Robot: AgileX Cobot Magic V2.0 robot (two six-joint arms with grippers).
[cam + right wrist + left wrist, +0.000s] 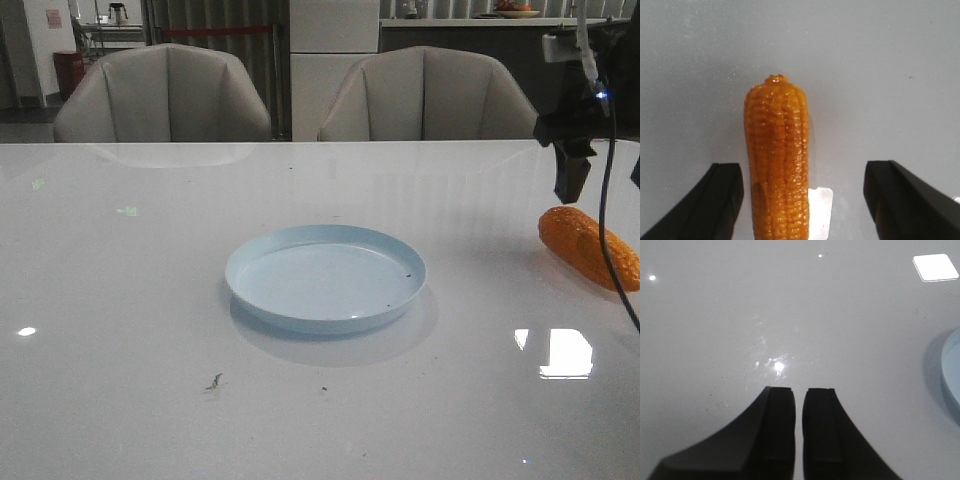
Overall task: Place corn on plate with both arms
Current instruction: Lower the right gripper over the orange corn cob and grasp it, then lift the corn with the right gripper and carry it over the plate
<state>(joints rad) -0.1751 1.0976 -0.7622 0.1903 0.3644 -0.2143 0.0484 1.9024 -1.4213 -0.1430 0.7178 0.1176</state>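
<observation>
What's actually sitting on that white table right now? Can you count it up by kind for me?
Corn: 1, orange, lying on the table at the right, under the open right gripper.
Plate: 1, pale blue, nothing on it.
Total: 2 things on the table.
The left gripper is shut, holding nothing.

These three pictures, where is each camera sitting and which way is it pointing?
Front view: looks forward over the glossy white table at the round pale-blue plate and the orange-yellow bumpy corn cob; the right gripper hangs above the cob.
Left wrist view: on the left arm, looking down at bare table; the left gripper has its black fingers nearly together, plate edge at one side.
Right wrist view: on the right arm, looking down; wide-apart fingers flank the cob.
Shared: front and right wrist views show the cob; front and left wrist views show the plate.
</observation>
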